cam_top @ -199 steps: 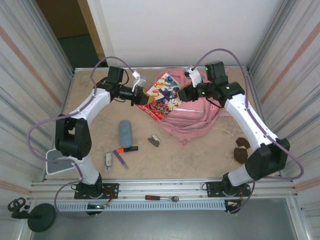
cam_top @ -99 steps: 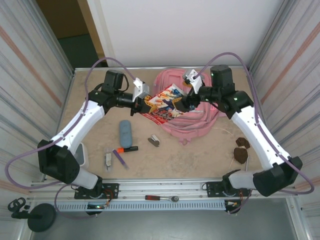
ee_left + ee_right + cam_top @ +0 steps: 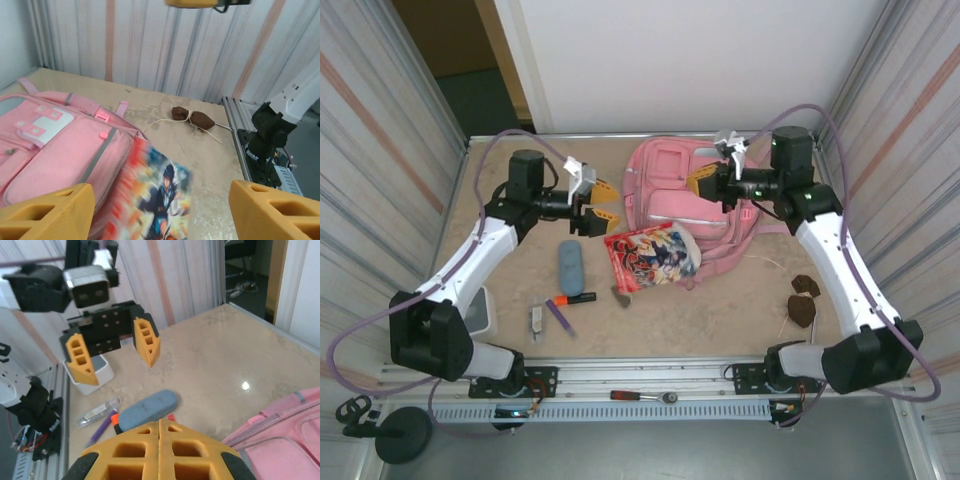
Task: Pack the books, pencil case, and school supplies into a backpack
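L gripper (image 3: 598,205) is seen wide open, empty; R gripper (image 3: 703,183) is shut tight, empty. Book (image 3: 652,255) is seen touching backpack (image 3: 670,185) edge.

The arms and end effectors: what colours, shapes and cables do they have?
The left arm and right arm have white links, black joints and looping purple cables. The left end effector and right end effector carry orange wedge-shaped fingers with hollow cells.
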{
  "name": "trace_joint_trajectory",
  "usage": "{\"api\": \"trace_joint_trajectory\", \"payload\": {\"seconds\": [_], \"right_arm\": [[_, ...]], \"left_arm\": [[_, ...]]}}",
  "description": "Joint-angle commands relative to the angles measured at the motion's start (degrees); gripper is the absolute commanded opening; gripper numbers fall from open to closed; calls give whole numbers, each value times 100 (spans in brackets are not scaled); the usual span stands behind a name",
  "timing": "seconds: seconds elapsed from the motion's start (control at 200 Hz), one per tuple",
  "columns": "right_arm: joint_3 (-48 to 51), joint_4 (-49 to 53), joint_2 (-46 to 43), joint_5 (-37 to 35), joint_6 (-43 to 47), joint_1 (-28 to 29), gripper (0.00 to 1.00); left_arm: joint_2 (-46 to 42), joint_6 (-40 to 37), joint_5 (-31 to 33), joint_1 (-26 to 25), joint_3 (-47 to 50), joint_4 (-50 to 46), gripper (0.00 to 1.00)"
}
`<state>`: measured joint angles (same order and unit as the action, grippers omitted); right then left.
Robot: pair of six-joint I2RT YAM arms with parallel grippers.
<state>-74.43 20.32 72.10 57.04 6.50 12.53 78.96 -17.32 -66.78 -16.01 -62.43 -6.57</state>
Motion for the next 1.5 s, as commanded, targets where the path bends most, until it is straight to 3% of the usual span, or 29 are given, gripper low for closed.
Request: {"api": "trace_joint_trajectory", "payload": {"seconds": [0.0, 0.055, 0.205, 0.321, 0.406, 0.591, 0.842, 1.037, 1.252, 1.498], "right_arm": [[107, -890, -280, 106, -927, 38, 0], [-53, -286, -149, -530, -711, 167, 0], [189, 702, 247, -3483, -1441, 525, 39], [938, 746, 445, -3899, -2026, 648, 65], [1168, 824, 684, -3838, -2231, 881, 75], [1853, 355, 916, -3334, -3218, 1309, 73], [2729, -297, 974, -3558, -4426, 2156, 67], [3786, -1853, 879, -4065, -5534, 2667, 77], [3882, -2985, 1322, -4387, -5679, 2971, 80], [3908, -3824, 1650, -4662, -5613, 3051, 67]], "left_arm": [[-164, 984, -155, 1, 322, 1100, 73], [-131, 936, 235, 1, 344, 816, 72], [-56, 2191, 2198, -137, 581, 702, 70], [-16, 2945, 3959, -437, 980, 507, 71], [225, 3227, 4401, -549, 1007, 57, 72], [678, 3674, 4650, -1014, 1286, -293, 64], [1022, 4116, 4705, -1307, 1693, 192, 49], [1257, 4193, 4748, -1325, 1952, 513, 42], [1436, 4253, 4608, -1352, 2134, 792, 39], [1459, 4236, 4523, -1352, 2174, 881, 38]]}}
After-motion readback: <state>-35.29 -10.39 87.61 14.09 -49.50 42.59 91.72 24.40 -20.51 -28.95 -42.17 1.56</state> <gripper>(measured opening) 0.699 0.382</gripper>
